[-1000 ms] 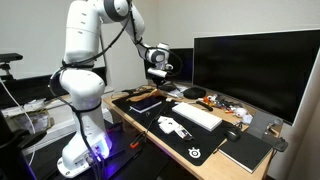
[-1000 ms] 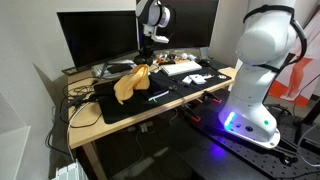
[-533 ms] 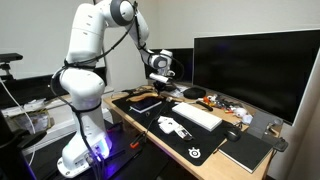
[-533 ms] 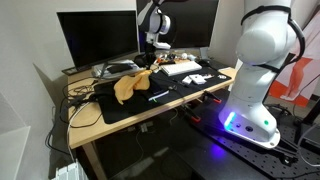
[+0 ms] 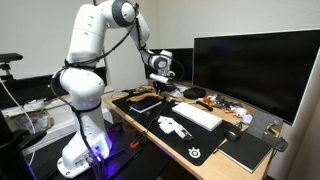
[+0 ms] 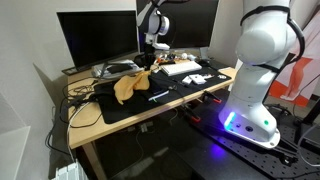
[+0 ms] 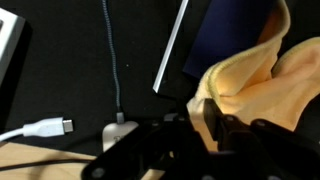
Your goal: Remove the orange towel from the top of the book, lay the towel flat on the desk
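Observation:
The orange towel (image 6: 128, 86) is bunched up over the dark book (image 7: 225, 40) at the near end of the black desk mat (image 6: 160, 100). One corner of it is drawn up to my gripper (image 6: 148, 66). In the wrist view the towel (image 7: 255, 75) fills the right side, with its edge at the fingers (image 7: 200, 118). The book's blue cover shows above it. In an exterior view the gripper (image 5: 158, 80) hangs just above the towel (image 5: 148, 93). The gripper looks partly open over the towel.
A monitor (image 5: 255, 65), a white keyboard (image 5: 197, 116), a white cable (image 7: 45, 128) and small clutter (image 5: 215, 100) share the desk. A black notebook (image 5: 245, 152) lies at the far mat end. A second monitor (image 6: 95, 35) and cables (image 6: 85, 95) sit behind the towel.
The gripper has come slightly lower over the book. The towel's raised fold has sunk and lies flatter.

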Robot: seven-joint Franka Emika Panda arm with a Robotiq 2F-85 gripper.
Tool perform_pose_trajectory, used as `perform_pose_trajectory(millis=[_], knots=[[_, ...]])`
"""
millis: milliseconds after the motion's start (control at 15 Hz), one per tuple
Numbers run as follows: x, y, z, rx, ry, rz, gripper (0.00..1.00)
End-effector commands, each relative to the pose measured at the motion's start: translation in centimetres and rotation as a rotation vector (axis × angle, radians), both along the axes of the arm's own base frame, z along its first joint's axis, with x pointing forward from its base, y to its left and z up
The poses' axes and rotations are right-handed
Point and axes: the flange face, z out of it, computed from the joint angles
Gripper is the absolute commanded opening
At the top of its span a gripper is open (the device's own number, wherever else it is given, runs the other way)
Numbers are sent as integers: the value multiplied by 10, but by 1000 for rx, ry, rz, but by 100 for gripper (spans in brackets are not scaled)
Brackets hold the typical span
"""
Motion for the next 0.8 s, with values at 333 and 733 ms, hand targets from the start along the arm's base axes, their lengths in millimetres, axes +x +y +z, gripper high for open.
perform_pose_trajectory(millis=[333,733], knots=[[-44,28,59,4,-78,119,94],[-58,84,55,72,-90,248,100]])
